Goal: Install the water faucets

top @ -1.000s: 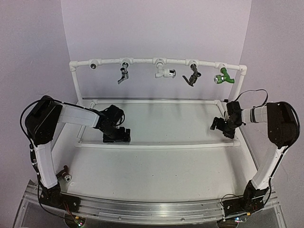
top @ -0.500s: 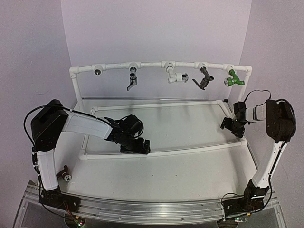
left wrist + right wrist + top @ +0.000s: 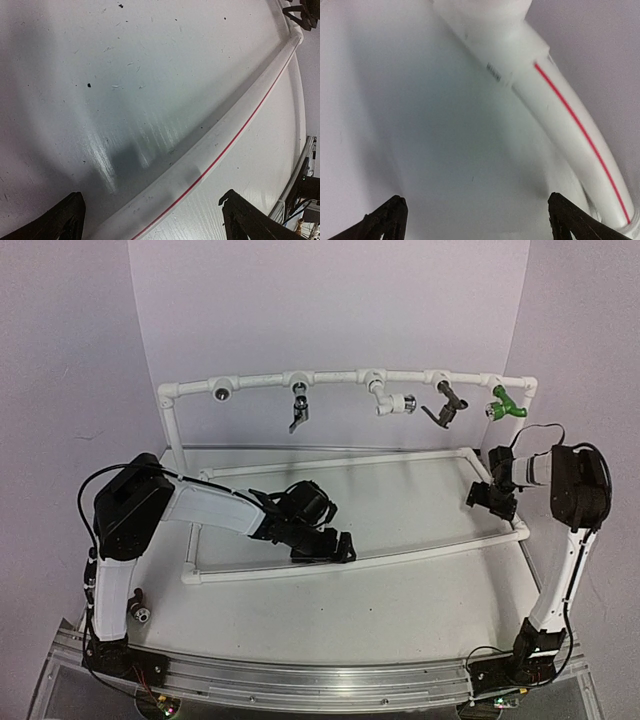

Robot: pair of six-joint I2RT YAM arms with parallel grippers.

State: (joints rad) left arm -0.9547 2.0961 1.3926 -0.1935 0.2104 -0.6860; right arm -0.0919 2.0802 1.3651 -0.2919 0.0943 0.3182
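Your left gripper (image 3: 338, 548) sits low over the front pipe (image 3: 430, 548) of the white frame (image 3: 175, 435). Its jaws are spread wide, the pipe runs slantwise between them, and they clamp nothing. Your right gripper (image 3: 478, 498) is at the side pipe (image 3: 570, 115) near the frame's far right corner. It is also spread and empty, with the pipe just beside one finger. With both arms on the base, you look set to steady or shift the frame, which lies skewed on the table (image 3: 350, 615).

Four taps already hang below the top rail (image 3: 335, 375):
- The chrome faucet (image 3: 298, 412) has its long axis roughly vertical.
- The white faucet (image 3: 393, 402) lies nearly level, its bright tip pointing to your right.
- The bronze faucet (image 3: 445, 408) slants down toward your left.
- The green faucet (image 3: 505, 405) is at the right end of the rail, too small to read its aim surely.

One socket (image 3: 222, 390) at the left end is open and faces forward, probably so a tap can be screwed in from your side.

The brown faucet (image 3: 138, 606) lies on the table close beside the left arm's base, well apart from both grippers. It seems to slant toward the near edge with its bright end nearest you, though it is small in view. It is likely the one left to fit.
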